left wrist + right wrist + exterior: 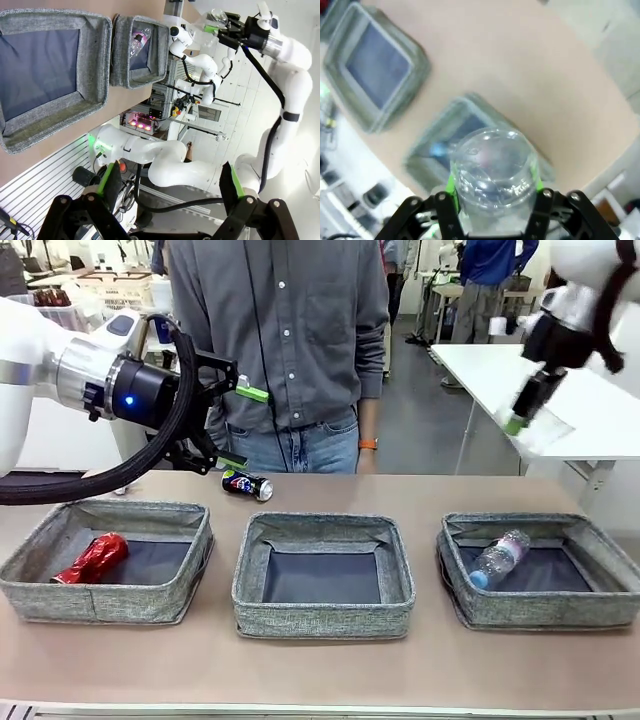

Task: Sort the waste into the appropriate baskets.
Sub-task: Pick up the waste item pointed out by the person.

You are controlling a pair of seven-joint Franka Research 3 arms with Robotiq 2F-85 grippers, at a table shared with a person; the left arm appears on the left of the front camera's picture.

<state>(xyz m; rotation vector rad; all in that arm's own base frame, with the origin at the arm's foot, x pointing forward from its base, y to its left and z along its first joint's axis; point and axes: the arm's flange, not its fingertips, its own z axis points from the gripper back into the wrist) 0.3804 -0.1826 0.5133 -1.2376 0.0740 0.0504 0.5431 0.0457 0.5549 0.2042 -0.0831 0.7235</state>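
The left basket (100, 602), the middle basket (322, 618) and the right basket (540, 608) are all of grey woven fabric with dark grey floors, and they stand on a light brown table (320, 670). The red can (92, 558) is shiny; the blue can (247, 484) is dark, with white and red marks. One bottle (499, 558) is clear with a blue cap, and the other bottle (492, 165) is clear too. The left gripper (240, 427) and the right gripper (520, 415) are black with green pads. The shirt (290, 330) is grey, the jeans (300, 450) blue.

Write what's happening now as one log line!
left gripper: open, raised | right gripper: shut on clear bottle | dark can: on table
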